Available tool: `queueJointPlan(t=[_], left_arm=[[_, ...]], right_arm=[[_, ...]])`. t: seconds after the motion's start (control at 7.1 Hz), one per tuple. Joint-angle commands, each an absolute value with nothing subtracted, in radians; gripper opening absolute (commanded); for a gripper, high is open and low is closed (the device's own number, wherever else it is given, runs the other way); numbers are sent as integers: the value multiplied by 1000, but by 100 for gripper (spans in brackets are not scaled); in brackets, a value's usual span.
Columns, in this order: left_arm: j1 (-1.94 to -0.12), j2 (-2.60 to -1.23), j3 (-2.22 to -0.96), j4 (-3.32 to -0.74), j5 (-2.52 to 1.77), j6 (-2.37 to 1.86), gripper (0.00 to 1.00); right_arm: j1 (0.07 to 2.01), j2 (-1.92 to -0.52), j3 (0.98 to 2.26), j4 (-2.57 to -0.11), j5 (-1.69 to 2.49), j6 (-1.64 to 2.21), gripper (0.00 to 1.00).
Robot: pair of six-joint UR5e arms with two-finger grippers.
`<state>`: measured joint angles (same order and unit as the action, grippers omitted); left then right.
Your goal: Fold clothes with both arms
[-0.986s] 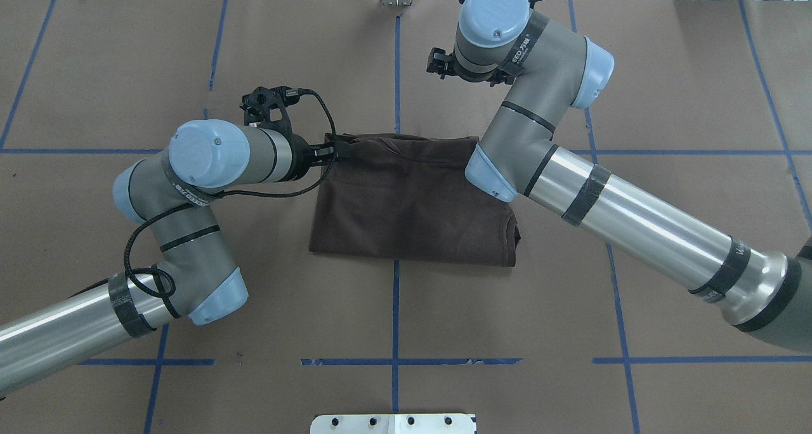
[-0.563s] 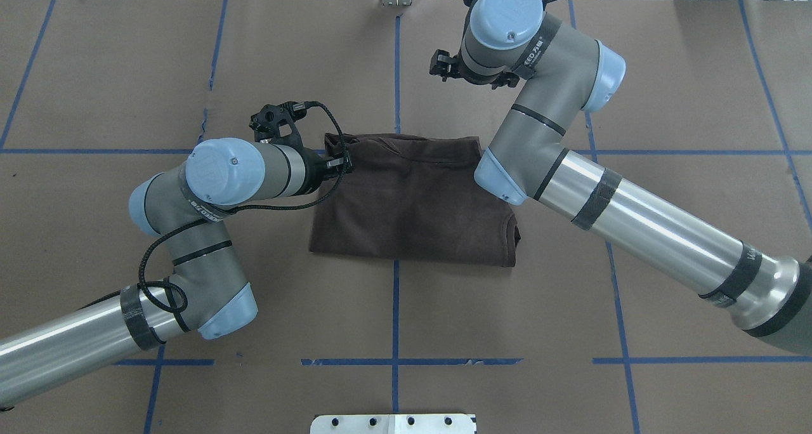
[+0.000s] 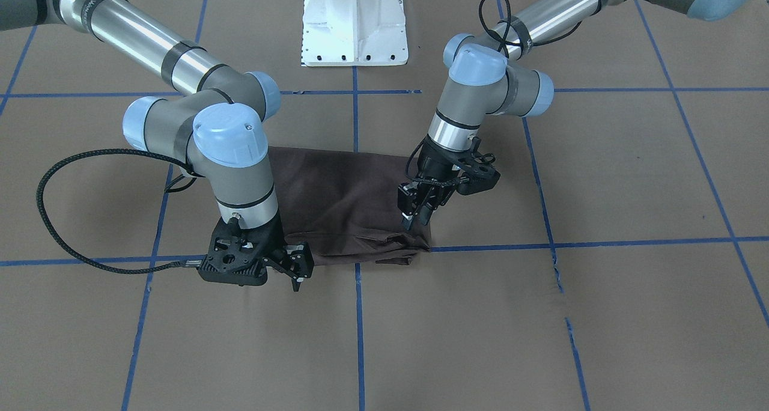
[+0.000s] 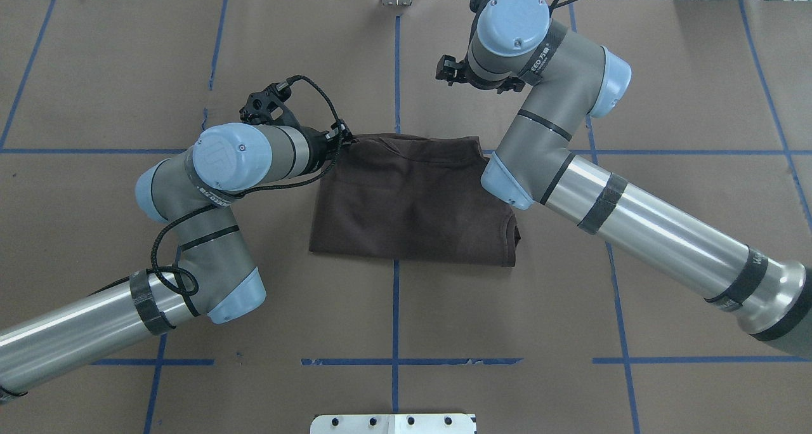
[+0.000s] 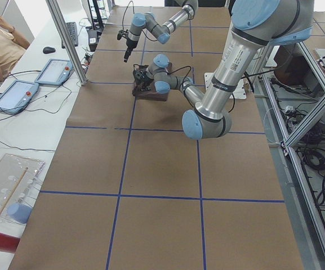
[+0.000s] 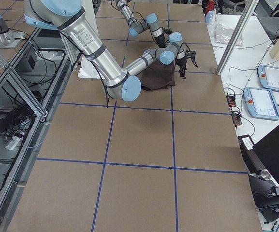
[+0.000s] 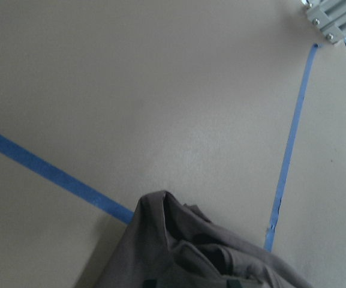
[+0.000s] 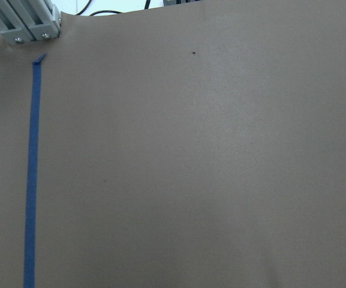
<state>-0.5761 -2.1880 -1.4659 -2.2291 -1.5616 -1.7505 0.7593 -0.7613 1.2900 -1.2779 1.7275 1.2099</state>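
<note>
Since a second ago the left gripper (image 4: 338, 136) has slid up the cloth's left edge to its upper left corner, and the right gripper (image 4: 449, 71) has drifted a little right at upper centre. Unmoved: the dark brown-grey short-sleeved T-shirt (image 4: 412, 199), a folded rectangle mid-frame on the brown paper table cover (image 4: 666, 72), straddling a blue tape line (image 4: 395, 72).

Overhead view: left fingers sit at that corner, their gap hidden. Right gripper shows above the shirt's upper edge, not touching it.

Front-facing view: left gripper right of centre, fingers angled down at the shirt's lower right corner and about half open. Whether they pinch cloth, cannot tell. Right gripper at lower left, just beside the shirt's lower left corner; fingers look parted, nothing in them.

Side views: both grippers too small to judge. Shirt lies between them.

Left wrist view: bunched shirt corner fills bottom centre, tape lines beyond. Fingers not clearly seen.

Right wrist view: bare paper, one tape line, a metal frame foot (image 8: 23, 21) upper left. No cloth.

Judgement: shirt already folded at least once; a further fold is being set up, left side first. Next calls for the right gripper to take the matching corner, then both to lift level and carry that edge across together, or the fold skews.
</note>
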Motion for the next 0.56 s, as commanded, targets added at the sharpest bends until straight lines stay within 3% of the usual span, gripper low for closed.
queueJointPlan(t=[0.0, 0.42], left_arm=[[-597, -2245, -1399, -2226, -1559, -1726, 54], [-601, -2278, -1332, -2220, -1566, -1717, 54]], right_arm=[[759, -762, 1290, -1278, 1727, 1210, 100], [759, -773, 1290, -1278, 1727, 1209, 100]])
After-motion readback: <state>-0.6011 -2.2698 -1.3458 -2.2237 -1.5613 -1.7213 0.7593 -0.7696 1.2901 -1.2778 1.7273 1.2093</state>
